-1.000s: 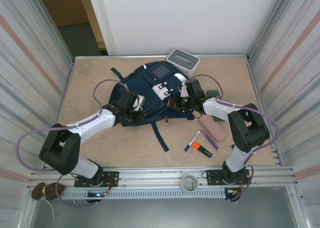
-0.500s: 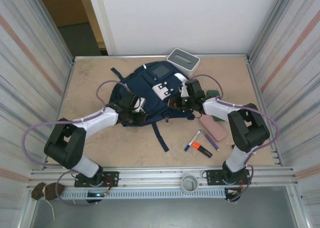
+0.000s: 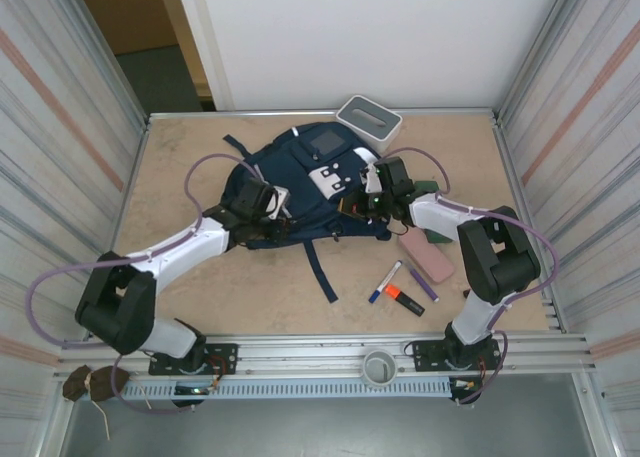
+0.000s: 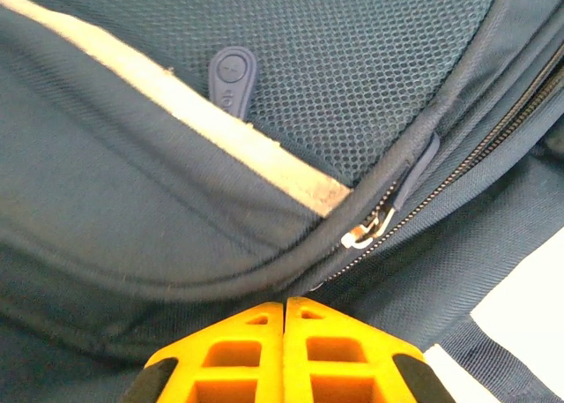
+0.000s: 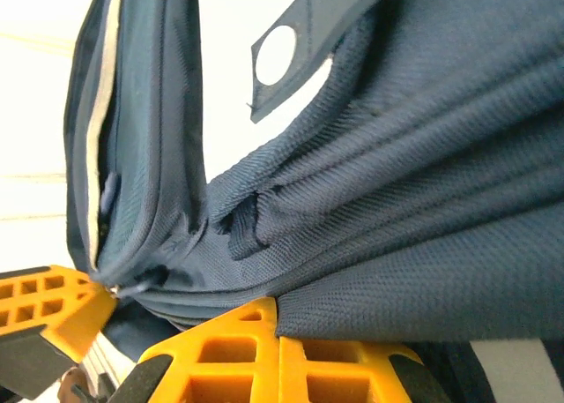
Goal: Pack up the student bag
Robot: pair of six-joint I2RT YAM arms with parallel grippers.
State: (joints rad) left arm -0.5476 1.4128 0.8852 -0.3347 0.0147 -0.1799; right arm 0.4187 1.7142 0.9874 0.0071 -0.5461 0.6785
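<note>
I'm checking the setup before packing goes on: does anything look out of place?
The bag lies rumpled, its fabric bunched in folds at the right gripper, and one strap trails loose toward the near edge. Pens lie outside it. No spill or damage shows.

Open table (image 3: 170, 147) left of the student bag (image 3: 300, 177); markers (image 3: 385, 282) clutter the right.

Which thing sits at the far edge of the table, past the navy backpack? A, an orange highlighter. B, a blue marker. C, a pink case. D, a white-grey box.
D: the white-grey box lies at the far edge, just past the top of the navy backpack, while the orange highlighter, pink case and blue marker all lie on the near side, to the backpack's right.
</note>
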